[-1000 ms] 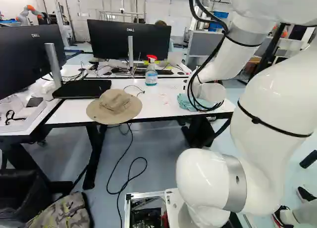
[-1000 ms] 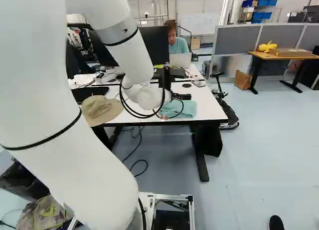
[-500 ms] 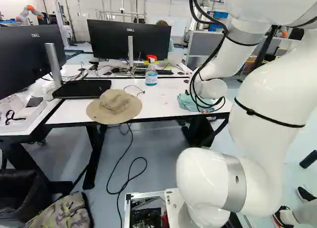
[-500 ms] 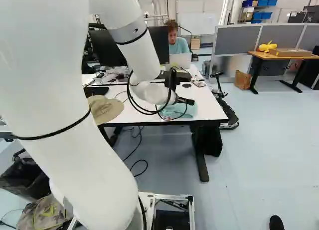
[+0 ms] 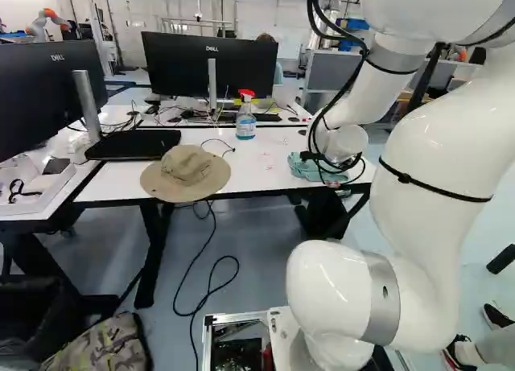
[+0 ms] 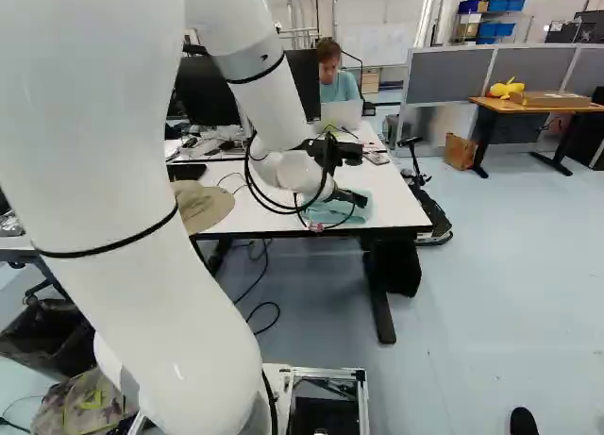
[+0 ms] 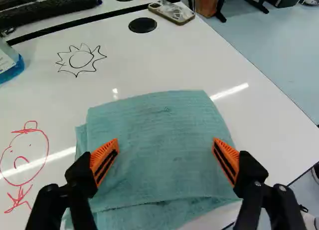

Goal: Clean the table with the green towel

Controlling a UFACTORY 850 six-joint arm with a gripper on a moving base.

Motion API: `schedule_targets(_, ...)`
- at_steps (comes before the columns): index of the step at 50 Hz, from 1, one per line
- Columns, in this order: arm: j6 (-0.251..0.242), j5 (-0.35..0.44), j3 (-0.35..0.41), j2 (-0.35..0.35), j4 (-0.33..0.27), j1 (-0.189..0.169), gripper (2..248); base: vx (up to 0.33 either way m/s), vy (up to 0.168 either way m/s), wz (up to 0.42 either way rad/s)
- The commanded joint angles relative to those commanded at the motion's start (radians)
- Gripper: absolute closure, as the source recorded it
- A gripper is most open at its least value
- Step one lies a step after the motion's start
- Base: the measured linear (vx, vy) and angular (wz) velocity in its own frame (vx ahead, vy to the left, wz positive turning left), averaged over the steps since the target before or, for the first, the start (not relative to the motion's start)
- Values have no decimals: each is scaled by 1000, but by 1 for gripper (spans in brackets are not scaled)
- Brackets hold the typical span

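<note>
One towel (image 7: pixel 162 135), folded, partly behind the arm (image 5: pixel 426 146)

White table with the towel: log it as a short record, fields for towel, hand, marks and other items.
surface: white table
towel: blue-green towel, folded, lying on the table
hand: hand open, fingers apart over the towel; contact unclear
black marks: sun drawing, ahead of the towel
red marks: round-faced figure, beside the towel
other items: spray bottle with red top; tan brimmed hat
cleaning: both drawings still to be wiped
</note>
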Motion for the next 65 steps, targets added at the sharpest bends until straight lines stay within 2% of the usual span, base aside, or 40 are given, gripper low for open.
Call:
schedule_targets(20, 0, -7, -1, -1, 0, 0, 3, 0, 0, 0)
schedule_targets(21, 0, -7, -1, -1, 0, 0, 35, 0, 0, 0)
schedule_targets(25, 0, -7, -1, -1, 0, 0, 35, 0, 0, 0)
schedule_targets(26, 0, -7, -1, -1, 0, 0, 72, 0, 0, 0)
schedule_targets(30, 0, -7, -1, -1, 0, 0, 72, 0, 0, 0)
schedule_targets(31, 0, -7, -1, -1, 0, 0, 107, 0, 0, 0)
schedule_targets(35, 0, -7, -1, -1, 0, 0, 107, 0, 0, 0)
schedule_targets(36, 0, -7, -1, -1, 0, 0, 141, 0, 0, 0)
schedule_targets(41, 0, -7, -1, -1, 0, 0, 141, 0, 0, 0)
schedule_targets(42, 0, -7, -1, -1, 0, 0, 173, 0, 0, 0)
schedule_targets(46, 0, -7, -1, -1, 0, 0, 173, 0, 0, 0)
schedule_targets(47, 0, -7, -1, -1, 0, 0, 198, 0, 0, 0)
schedule_targets(65, 0, -7, 4, 20, 0, 0, 204, 0, 0, 0)
